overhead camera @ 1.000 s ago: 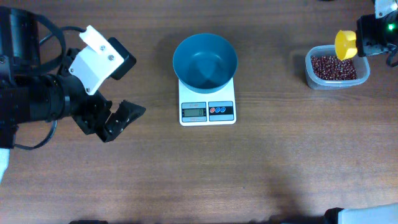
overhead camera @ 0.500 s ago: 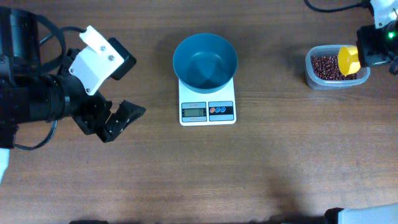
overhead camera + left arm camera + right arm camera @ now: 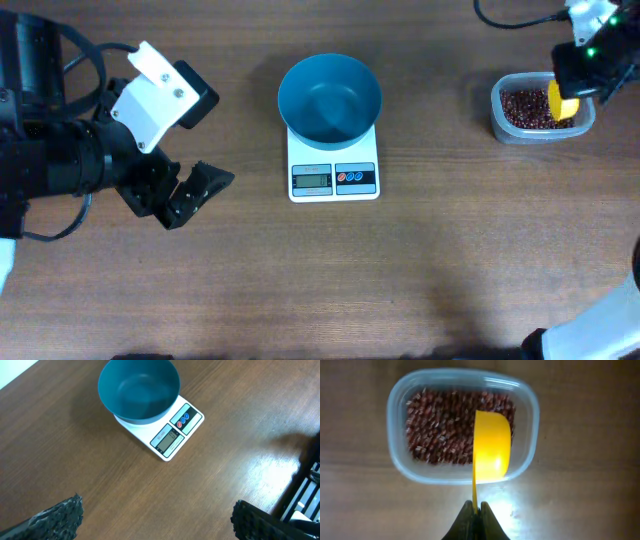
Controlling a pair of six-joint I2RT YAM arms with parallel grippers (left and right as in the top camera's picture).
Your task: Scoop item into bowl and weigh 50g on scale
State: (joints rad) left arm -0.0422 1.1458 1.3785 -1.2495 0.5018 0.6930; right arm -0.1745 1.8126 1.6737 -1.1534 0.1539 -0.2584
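Dark red-brown beans (image 3: 525, 108) (image 3: 442, 425) fill a clear tub (image 3: 497, 118) (image 3: 395, 462) at the far right. My right gripper (image 3: 578, 88) (image 3: 476, 506) is shut on the thin handle of a yellow scoop (image 3: 562, 100) (image 3: 491, 445). The scoop is turned on its side over the tub's right half, and no beans show in it. The blue bowl (image 3: 330, 98) (image 3: 138, 390) stands empty on the white scale (image 3: 333, 180) (image 3: 172, 435) at the table's middle. My left gripper (image 3: 200, 200) (image 3: 156, 510) is open above bare wood, left of the scale.
The left arm's black body and white camera mount (image 3: 155, 95) fill the far left of the table. A black cable (image 3: 515, 15) runs along the back edge by the right arm. Brown wood lies between scale and tub.
My right gripper has carried the scoop from the tub's back rim to its right half. The scoop has rolled onto its side. The left arm has not moved.
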